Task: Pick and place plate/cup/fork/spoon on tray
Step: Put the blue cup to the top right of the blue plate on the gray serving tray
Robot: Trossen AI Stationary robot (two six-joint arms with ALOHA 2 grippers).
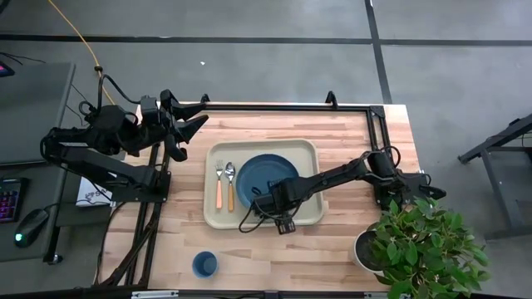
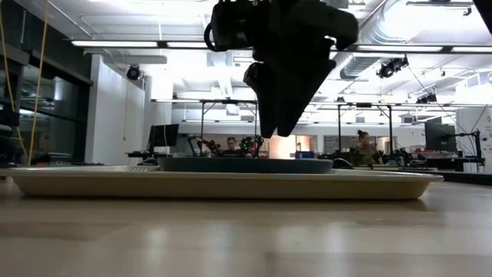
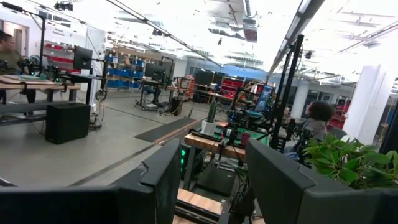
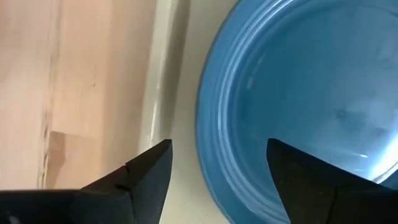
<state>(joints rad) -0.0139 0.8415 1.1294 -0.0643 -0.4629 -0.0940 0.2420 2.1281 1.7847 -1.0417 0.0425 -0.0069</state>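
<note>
The cream tray lies mid-table. On it rest the blue plate, the fork and the spoon, side by side left of the plate. The blue cup stands on the table near the front edge. My right gripper hangs open above the plate's near rim, pointing down, one finger over the tray floor and one over the plate. The low view shows its tips clear of the plate. My left gripper is open, raised at the far left.
A potted plant in a white pot stands at the table's near right corner, beside the right arm's base. Bare wood lies between the tray's near rim and the cup. A black frame runs along the far edge.
</note>
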